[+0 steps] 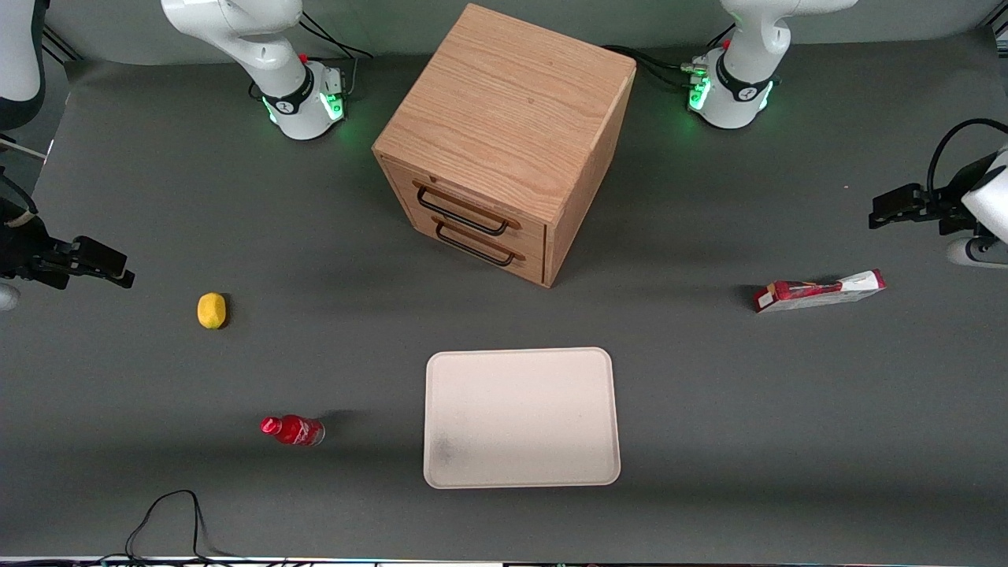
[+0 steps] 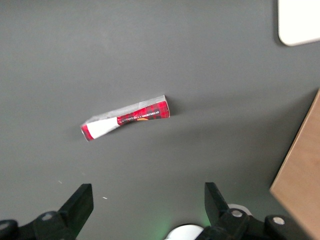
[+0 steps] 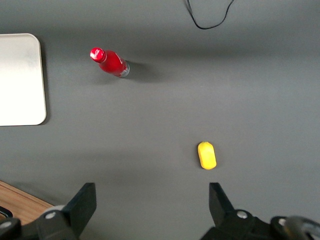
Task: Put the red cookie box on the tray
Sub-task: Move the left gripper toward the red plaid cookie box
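Note:
The red cookie box (image 1: 819,290) lies flat on the grey table toward the working arm's end, its white end panel pointing to the table's edge. It also shows in the left wrist view (image 2: 126,117). The cream-white tray (image 1: 520,416) lies empty near the front camera, in front of the drawer cabinet; one corner of it shows in the left wrist view (image 2: 299,21). My left gripper (image 1: 886,209) hangs open and empty above the table, a little farther from the front camera than the box. In the left wrist view the gripper (image 2: 146,202) has its fingers wide apart with the box well clear of them.
A wooden drawer cabinet (image 1: 504,142) with two black handles stands mid-table, farther from the camera than the tray. A small red bottle (image 1: 293,430) and a yellow lemon (image 1: 211,309) lie toward the parked arm's end. A black cable (image 1: 169,520) loops at the near edge.

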`<state>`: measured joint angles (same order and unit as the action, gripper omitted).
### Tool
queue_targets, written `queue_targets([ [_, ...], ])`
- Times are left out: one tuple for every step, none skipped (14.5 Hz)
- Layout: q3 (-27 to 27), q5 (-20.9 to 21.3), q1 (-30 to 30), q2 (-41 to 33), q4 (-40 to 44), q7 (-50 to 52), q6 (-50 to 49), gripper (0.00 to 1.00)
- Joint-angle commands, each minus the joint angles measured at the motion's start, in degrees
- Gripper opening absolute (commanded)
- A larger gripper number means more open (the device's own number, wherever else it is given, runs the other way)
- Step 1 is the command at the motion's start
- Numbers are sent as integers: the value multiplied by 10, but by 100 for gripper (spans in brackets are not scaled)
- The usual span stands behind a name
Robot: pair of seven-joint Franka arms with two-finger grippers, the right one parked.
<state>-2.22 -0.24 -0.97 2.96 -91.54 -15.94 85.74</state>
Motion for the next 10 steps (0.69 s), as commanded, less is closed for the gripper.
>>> queue_targets([
  [-3,13,-24,8,23,-172,-17,99],
  [-3,23,-27,8,24,-243,-17,99],
  [-3,30,-28,7,27,-331,-17,99],
  [-4,30,-32,6,26,-422,-17,99],
  [-3,30,-40,6,27,-494,-17,99],
  [-2,28,-45,3,26,-551,-21,100],
  [-3,28,-46,1,26,-592,-30,100],
  [-3,25,-47,-1,26,-609,-47,100],
  [-2,24,-48,-2,27,-620,-51,100],
  [-2,22,-48,-8,26,-638,-53,100],
])
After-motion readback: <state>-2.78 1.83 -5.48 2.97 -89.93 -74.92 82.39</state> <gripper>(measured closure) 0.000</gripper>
